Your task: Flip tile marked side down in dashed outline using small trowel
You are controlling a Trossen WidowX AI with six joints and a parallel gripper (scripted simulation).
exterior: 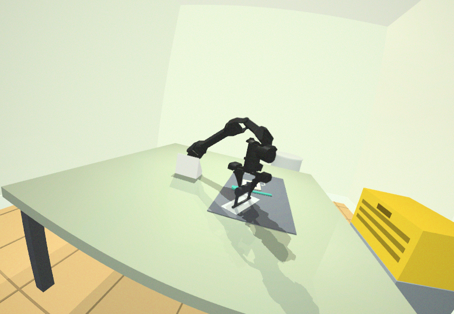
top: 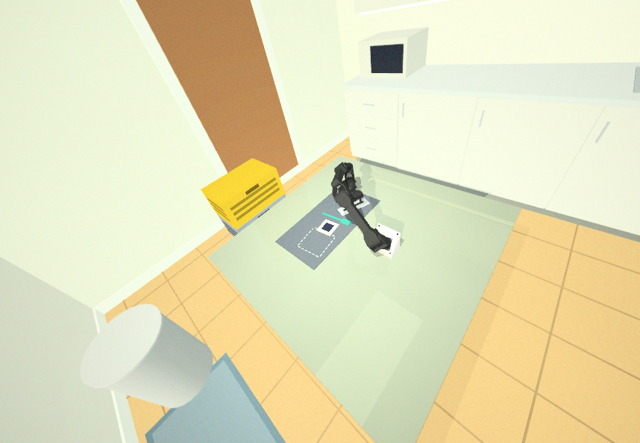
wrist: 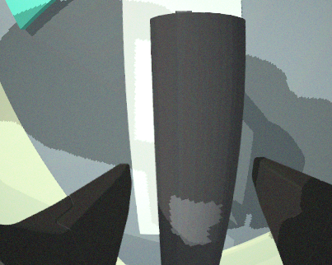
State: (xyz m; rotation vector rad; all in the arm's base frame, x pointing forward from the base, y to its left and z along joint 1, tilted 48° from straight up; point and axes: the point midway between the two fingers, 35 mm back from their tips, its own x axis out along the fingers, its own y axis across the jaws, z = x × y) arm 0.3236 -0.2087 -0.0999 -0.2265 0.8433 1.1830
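The tile lies flat, its dark square up in a white border, at the edge of the dashed outline. A small teal trowel-like tool with a thin handle lies beside it. A larger tool with a white blade and a thick black handle rests on the mat's far end, seen from the top view. My gripper is open around that black handle, with a gap on both sides. The handle's underside is hidden.
The grey mat lies on the pale green table. A white wedge-shaped block stands by the arm's base. A yellow cabinet stands beyond the table edge.
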